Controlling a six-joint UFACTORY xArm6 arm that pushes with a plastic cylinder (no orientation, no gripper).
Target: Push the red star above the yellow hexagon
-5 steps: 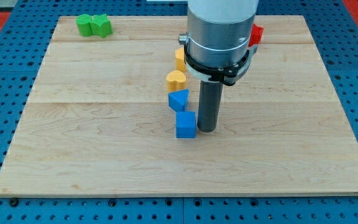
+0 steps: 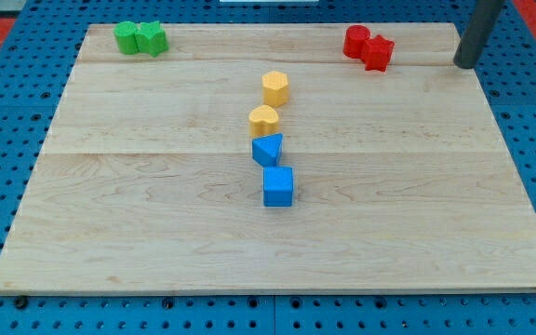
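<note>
The red star (image 2: pixel 379 53) lies near the view's top right, touching a second red block (image 2: pixel 356 40) on its left. The yellow hexagon (image 2: pixel 275 88) sits at the board's upper middle, well to the left of and below the red star. My tip (image 2: pixel 466 65) is at the board's top right edge, to the right of the red star and apart from it. It touches no block.
A rounded yellow block (image 2: pixel 263 120), a blue triangular block (image 2: pixel 268 149) and a blue cube (image 2: pixel 278 186) form a column below the hexagon. Two green blocks (image 2: pixel 140 38) sit together at the top left. The wooden board (image 2: pixel 156 233) lies on a blue pegboard.
The rod has moved from beside the blue cube at the board's middle to the top right edge. No block has moved.
</note>
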